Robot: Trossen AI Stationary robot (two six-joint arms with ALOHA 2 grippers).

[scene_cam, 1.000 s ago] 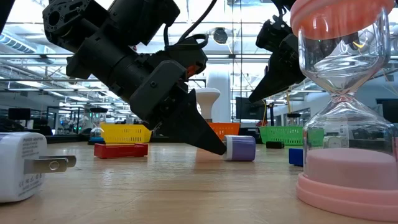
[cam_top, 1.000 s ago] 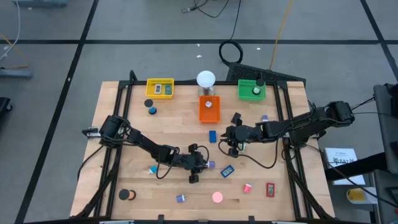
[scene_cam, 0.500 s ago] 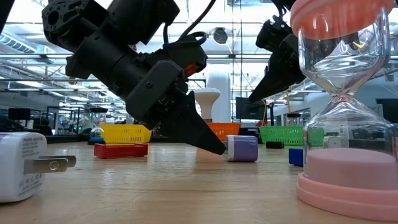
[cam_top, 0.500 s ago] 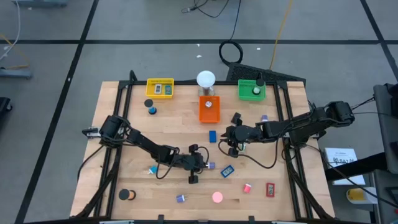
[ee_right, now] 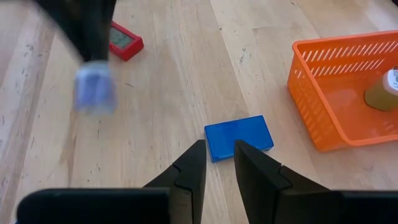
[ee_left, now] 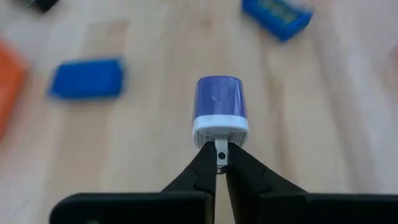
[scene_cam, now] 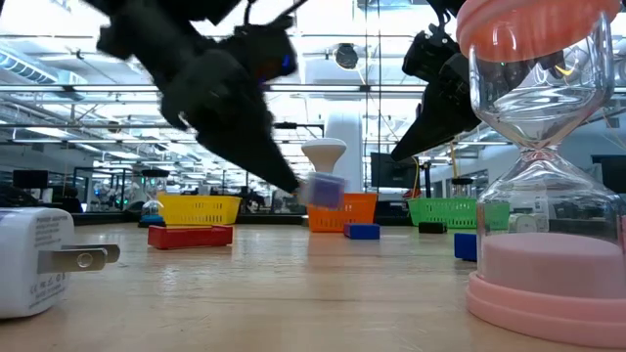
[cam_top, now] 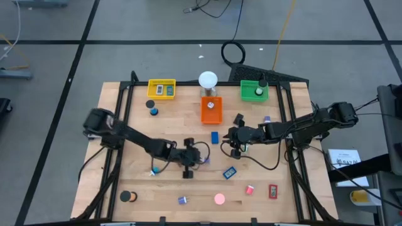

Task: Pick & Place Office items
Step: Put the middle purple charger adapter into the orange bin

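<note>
Left wrist view, left claw (ee_left: 221, 163) pinching purple plug (ee_left: 219, 112) by its prong, lifted.

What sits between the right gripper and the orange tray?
The blue block lies on bare wood just ahead of the right gripper, short of the orange tray, seen in the right wrist view.

In the low view the left arm (scene_cam: 210, 93) and the purple piece (scene_cam: 325, 189) at its tip are smeared by blur. The pink hourglass (scene_cam: 540, 176) and white plug (scene_cam: 39, 259) run off the picture's edges. From above, the pieces near the table's (cam_top: 169, 125) front edge are small but can be told apart.
</note>
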